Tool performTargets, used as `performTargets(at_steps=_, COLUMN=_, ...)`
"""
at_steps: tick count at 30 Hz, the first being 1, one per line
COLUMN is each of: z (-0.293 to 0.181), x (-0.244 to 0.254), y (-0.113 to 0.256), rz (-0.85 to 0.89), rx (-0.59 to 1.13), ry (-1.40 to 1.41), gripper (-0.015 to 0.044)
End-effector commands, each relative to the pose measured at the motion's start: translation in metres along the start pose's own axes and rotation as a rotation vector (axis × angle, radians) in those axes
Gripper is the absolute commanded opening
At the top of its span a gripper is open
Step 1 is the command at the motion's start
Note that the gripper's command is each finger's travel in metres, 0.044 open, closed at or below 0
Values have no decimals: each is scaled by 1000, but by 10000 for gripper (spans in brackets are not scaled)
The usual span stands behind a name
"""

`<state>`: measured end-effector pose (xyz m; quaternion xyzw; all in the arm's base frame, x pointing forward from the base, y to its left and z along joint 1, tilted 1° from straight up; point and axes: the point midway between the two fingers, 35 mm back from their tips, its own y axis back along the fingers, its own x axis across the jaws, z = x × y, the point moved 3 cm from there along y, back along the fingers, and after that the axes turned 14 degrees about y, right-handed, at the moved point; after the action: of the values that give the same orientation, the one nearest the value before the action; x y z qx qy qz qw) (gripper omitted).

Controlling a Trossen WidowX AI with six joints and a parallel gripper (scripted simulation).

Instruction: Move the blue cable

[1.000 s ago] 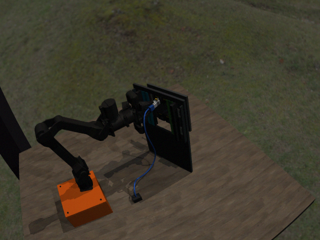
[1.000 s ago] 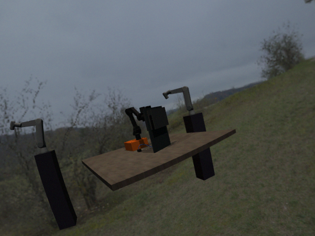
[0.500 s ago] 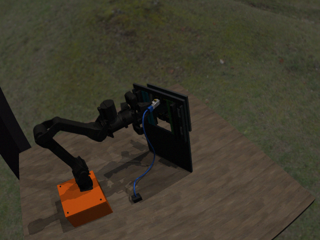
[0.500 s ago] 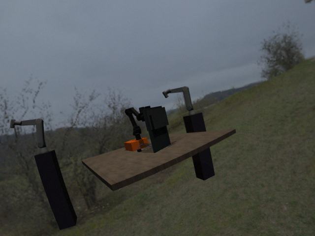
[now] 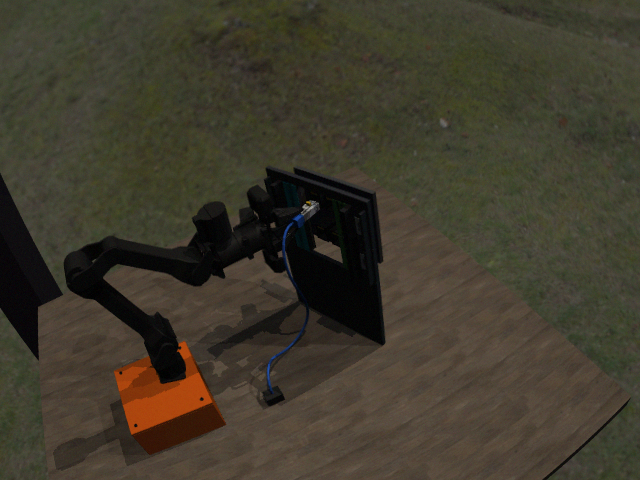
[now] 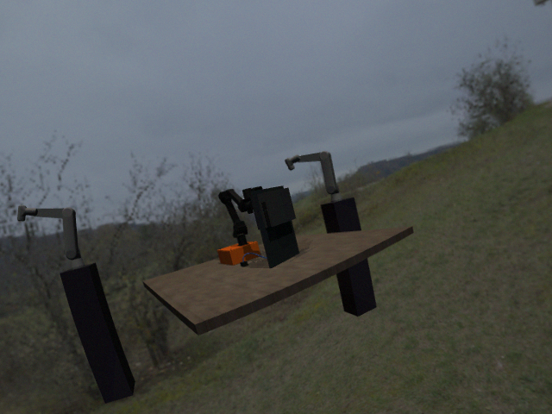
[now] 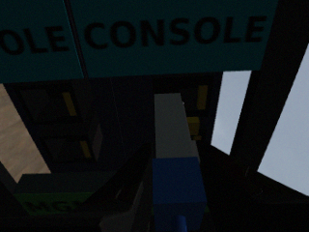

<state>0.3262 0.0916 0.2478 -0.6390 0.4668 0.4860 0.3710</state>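
Blue and clear, the plug [image 5: 309,209] [image 7: 177,155] sits clamped in the tool [image 5: 296,222] [image 7: 173,149], outside the CONSOLE sockets; align its nose squarely with the lower server's opening, then push straight.

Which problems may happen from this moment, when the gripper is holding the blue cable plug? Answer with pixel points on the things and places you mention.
The clear-and-blue plug [image 5: 309,209] [image 7: 173,127] overlaps the dark port's edge in the wrist view, so it might catch on the rim. The thin blue cable [image 5: 307,315] runs to a small black block [image 5: 273,396] [image 6: 243,263] and might tug.
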Motion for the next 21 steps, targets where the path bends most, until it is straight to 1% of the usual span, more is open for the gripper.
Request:
performTargets(at_steps=1, z=-1, x=0, y=3, rz=-5, rx=-2, ry=4, gripper=0)
performTargets(at_steps=21, z=-8, x=1, y=13, rz=-4, rx=-3, ry=5, gripper=0)
